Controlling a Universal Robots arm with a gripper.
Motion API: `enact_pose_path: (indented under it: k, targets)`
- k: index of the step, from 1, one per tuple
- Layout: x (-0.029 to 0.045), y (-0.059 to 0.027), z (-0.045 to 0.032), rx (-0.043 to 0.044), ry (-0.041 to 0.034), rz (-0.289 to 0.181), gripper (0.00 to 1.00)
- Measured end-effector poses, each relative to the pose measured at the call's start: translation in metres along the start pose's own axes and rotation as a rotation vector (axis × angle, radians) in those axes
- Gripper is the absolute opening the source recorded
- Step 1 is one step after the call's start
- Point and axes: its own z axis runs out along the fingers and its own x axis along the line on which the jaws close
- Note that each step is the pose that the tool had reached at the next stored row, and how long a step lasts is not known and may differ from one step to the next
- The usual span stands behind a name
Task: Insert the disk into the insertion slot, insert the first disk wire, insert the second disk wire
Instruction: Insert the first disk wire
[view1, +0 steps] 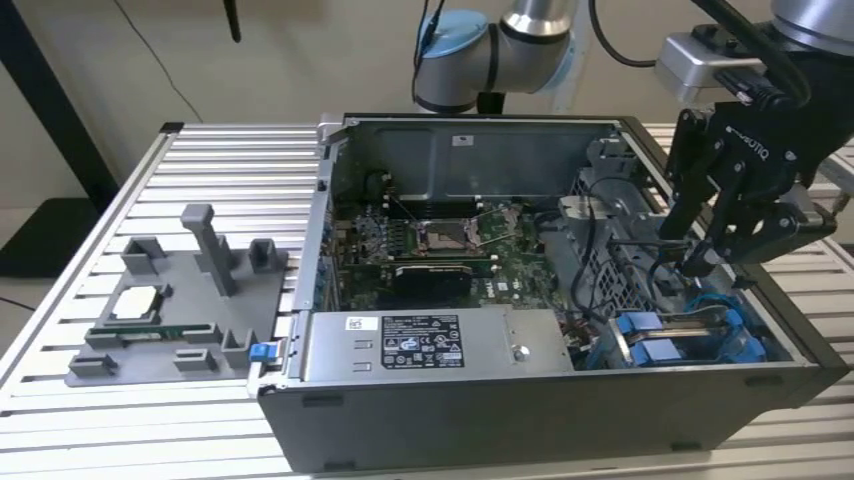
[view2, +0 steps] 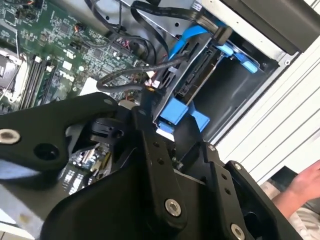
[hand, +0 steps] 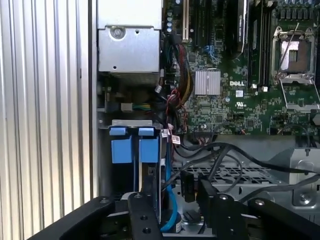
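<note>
We judge the gripper (view1: 697, 265) jaws open and empty, beside the disk (view2: 192, 80) seated in its insertion slot (view1: 654, 340). If the plug tilts, it could jam against the port.

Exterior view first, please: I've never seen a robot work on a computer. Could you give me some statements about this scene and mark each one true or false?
1. The computer case lies open on a slatted metal table. True.
2. The gripper hangs at the exterior view's left end of the case. False: it hangs at the exterior view's right end, near the blue-tabbed insertion slot.
3. A grey labelled power-supply box sits inside the case. True.
4. A cooler covers the processor socket. False: the socket lies bare.
5. A person's hand shows in the second wrist view. True.
</note>
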Motion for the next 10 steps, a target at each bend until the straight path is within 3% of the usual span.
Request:
enact_pose_path:
  k: [3, 10]
  targets:
    - [-0.0046, 0.0002, 0.0011, 0.0011, 0.0000, 0.001, 1.00]
    - [-0.0058, 0.0001, 0.0066, 0.0031, -0.0016, 0.002, 1.00]
